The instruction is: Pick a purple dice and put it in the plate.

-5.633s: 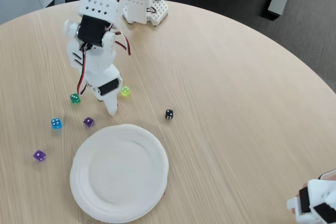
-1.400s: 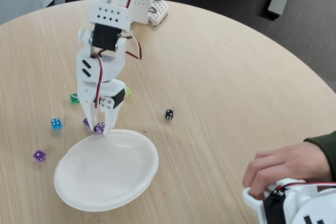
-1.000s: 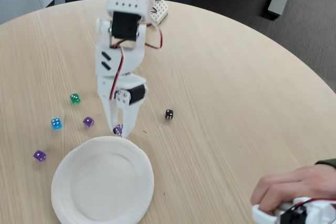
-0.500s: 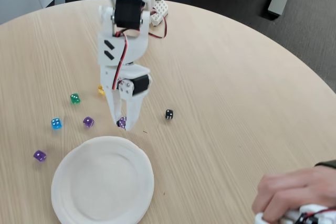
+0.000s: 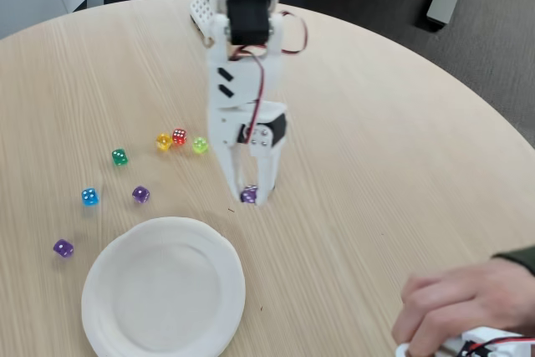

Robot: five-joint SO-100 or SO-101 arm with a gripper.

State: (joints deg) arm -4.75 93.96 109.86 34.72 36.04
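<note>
Gripper: the gripper [image 5: 250,196] points down, its two white fingers [image 5: 227,175] closed narrowly on a small purple cube held between the tips.
Held item: the purple dice [image 5: 249,196], white pips visible, clamped at the fingertips; it is lifted off the table [image 5: 376,140].
Change: over the last second and a half the arm has swung to the right in the fixed view, carrying the die with it. It was at the plate's upper rim then; it is now up and to the right of the plate, well off the rim.
Plate: the plate [image 5: 163,288] lies flat near the lower left with nothing in it. It sits lower and further left than it did several seconds ago, so it has been shifted.
Meaning for task: the grasp holds, but the die has moved away from its target. In my judgement the placing step is not done, and the arm must come back down-left over the plate before letting go.
Other dice: two darker purple dice [image 5: 140,195] [image 5: 63,248], a blue die [image 5: 89,196], a green die [image 5: 119,157] and a yellow, red and lime cluster [image 5: 179,140] lie left of the arm, all outside the plate.
Bystander: a person's hand [image 5: 456,311] rests at the lower right corner on a white device.
Risk: a release here would drop the die on bare table.
</note>
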